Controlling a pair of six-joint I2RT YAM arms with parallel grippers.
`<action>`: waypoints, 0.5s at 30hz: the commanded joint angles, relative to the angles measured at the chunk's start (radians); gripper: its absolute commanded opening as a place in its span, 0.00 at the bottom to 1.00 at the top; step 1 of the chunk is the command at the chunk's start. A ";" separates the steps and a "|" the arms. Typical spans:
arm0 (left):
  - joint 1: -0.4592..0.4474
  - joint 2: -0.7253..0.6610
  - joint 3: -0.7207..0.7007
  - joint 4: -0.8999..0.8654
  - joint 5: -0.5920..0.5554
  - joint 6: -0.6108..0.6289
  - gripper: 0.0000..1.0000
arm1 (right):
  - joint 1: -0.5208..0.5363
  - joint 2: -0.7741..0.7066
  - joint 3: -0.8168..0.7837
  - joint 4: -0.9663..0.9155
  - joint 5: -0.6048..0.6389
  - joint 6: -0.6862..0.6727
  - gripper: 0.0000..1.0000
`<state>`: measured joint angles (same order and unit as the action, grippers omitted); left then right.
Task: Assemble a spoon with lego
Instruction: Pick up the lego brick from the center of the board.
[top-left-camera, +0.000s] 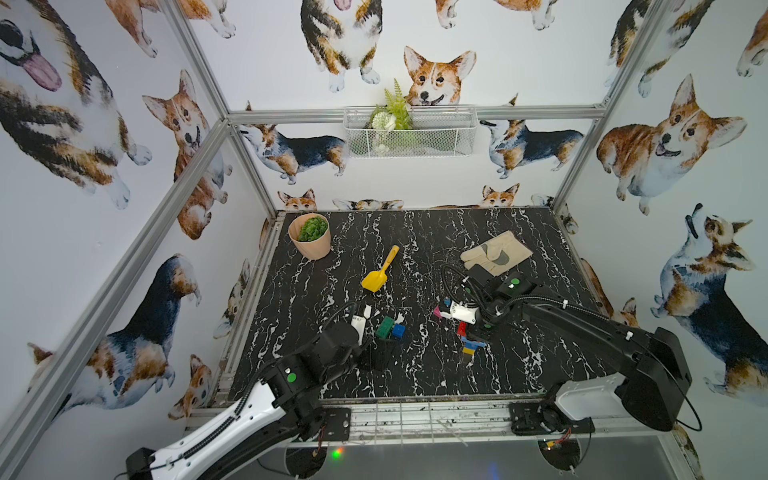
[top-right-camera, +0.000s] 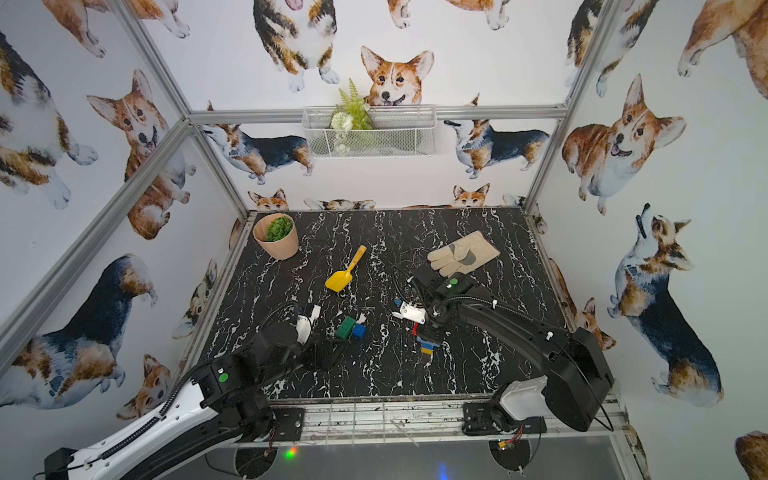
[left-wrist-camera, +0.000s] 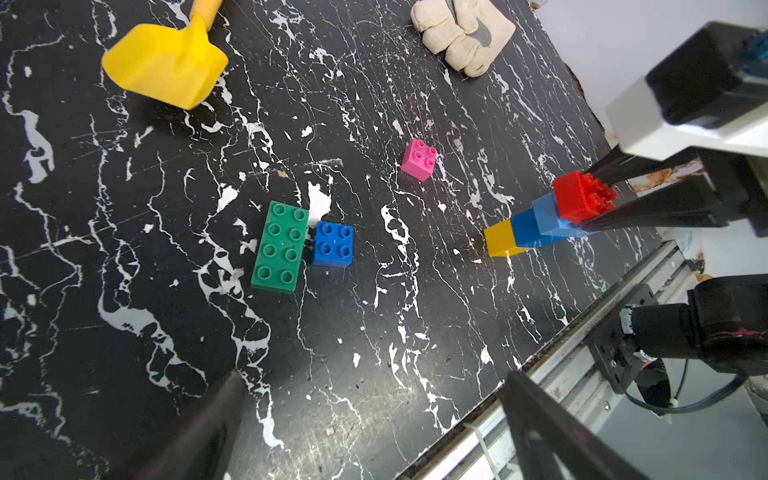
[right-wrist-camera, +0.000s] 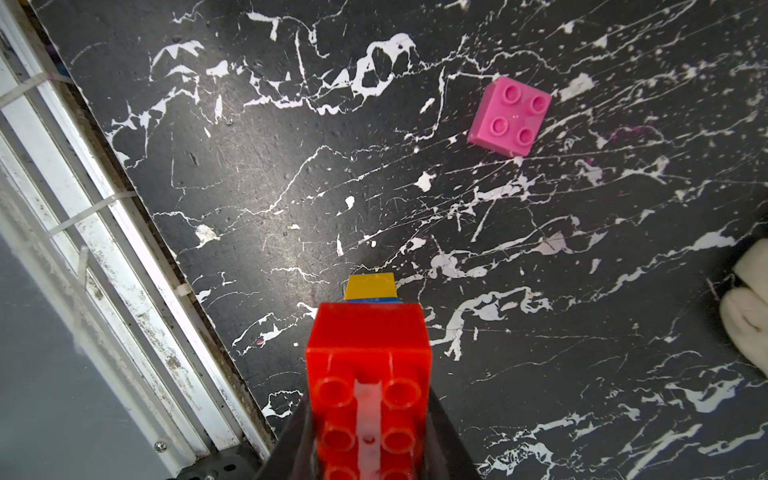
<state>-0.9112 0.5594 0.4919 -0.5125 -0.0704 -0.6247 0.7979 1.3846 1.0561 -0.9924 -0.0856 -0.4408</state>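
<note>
My right gripper (right-wrist-camera: 370, 415) is shut on a red brick (right-wrist-camera: 368, 345) that tops the partly built spoon (left-wrist-camera: 528, 230), a stack of yellow, dark blue and light blue lego. The yellow end points down at the table; whether it touches is unclear. In both top views the stack (top-left-camera: 473, 345) (top-right-camera: 428, 345) sits right of centre under the right gripper (top-left-camera: 467, 332). A loose pink brick (right-wrist-camera: 509, 116) (left-wrist-camera: 419, 160) lies nearby. A green brick (left-wrist-camera: 280, 247) and a dark blue brick (left-wrist-camera: 332, 244) lie side by side. My left gripper (left-wrist-camera: 374, 436) (top-left-camera: 380, 351) stands open and empty just short of them.
A yellow toy shovel (top-left-camera: 378, 276) lies mid-table and a beige glove (top-left-camera: 494, 251) at the back right. A potted plant (top-left-camera: 311, 237) stands at the back left. The metal front rail (top-left-camera: 415, 415) borders the table edge close to the stack.
</note>
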 joint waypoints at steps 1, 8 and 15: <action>0.000 -0.010 -0.002 -0.005 -0.011 -0.004 1.00 | 0.004 0.031 -0.016 -0.059 -0.014 -0.003 0.00; 0.000 -0.026 -0.004 -0.012 -0.016 -0.007 1.00 | 0.006 0.062 -0.009 -0.071 -0.016 -0.006 0.00; 0.000 -0.026 -0.005 -0.010 -0.016 -0.005 1.00 | 0.007 0.062 -0.009 -0.073 -0.014 0.005 0.00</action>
<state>-0.9112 0.5343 0.4896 -0.5232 -0.0772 -0.6285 0.8005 1.4235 1.0737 -1.0046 -0.0864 -0.4408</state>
